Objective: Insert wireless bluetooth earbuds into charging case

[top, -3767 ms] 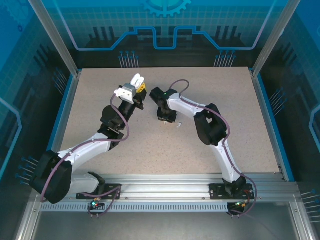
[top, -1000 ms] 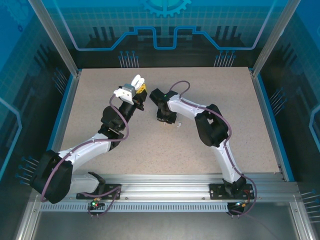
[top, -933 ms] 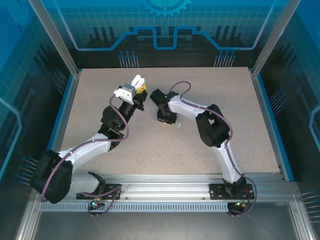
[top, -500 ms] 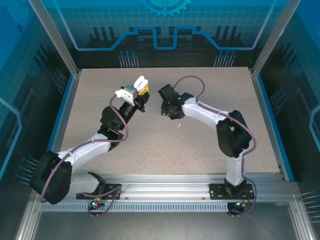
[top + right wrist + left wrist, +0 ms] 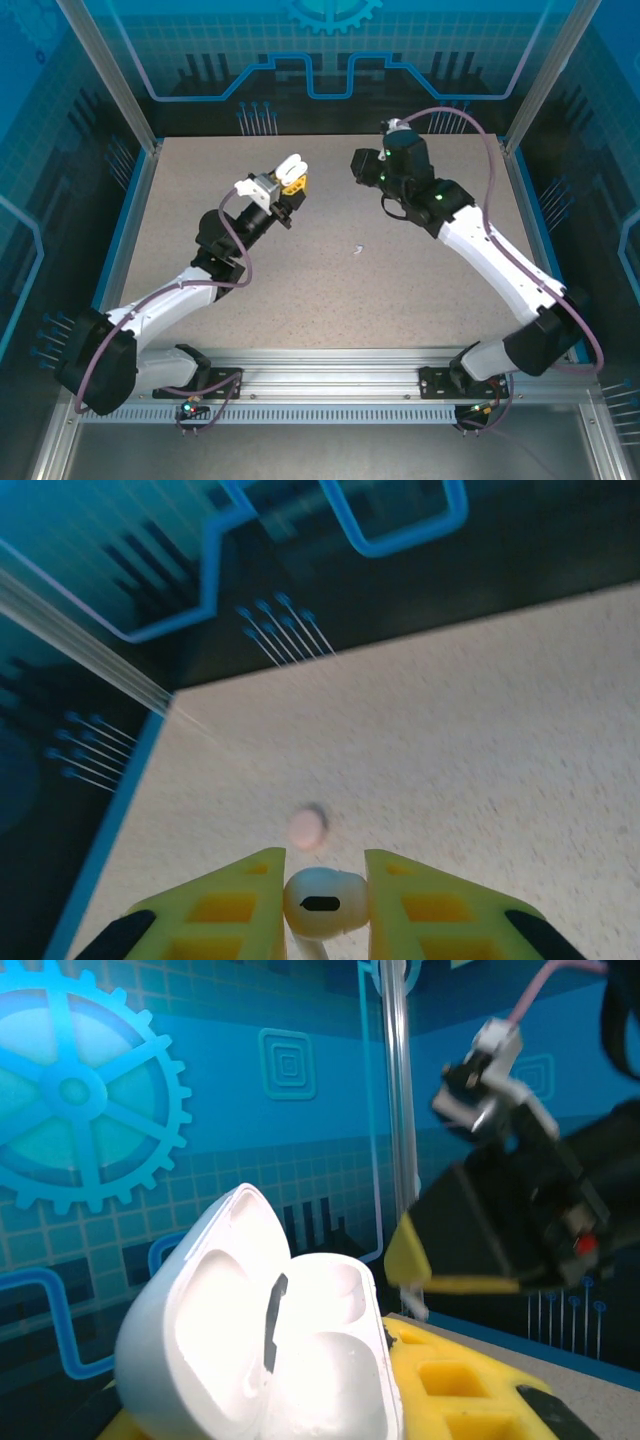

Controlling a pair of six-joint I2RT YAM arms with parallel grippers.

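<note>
Right arm: my right gripper is pinched shut on a glossy white earbud. The yellow pads bear on the two sides of the rounded head, and the stem pokes down between the fingers. In the top view the gripper hangs over the far part of the table, just right of its centre line.
Left arm: my left gripper is clamped on the body of the charging case and holds it off the table, left of the right gripper and a little apart from it. The lid is swung open. The wells look empty to me, though glare washes them out.
Second earbud: a tiny white second earbud lies loose near the middle of the table, well apart from both grippers.
Pinkish piece: a small pale pinkish piece sits on the table beyond the right fingers, towards the far left corner. It is too blurred for me to say what it is.
Handling, earbud: I judge it very light, hard and slick, so a firm pinch on that rounded head could twist it or make it pop out. Gripping the head leaves the stem free to lead into a well.
Handling, case: it looks smooth and light with a free-swinging lid, so I would grip only the lower body.
</note>
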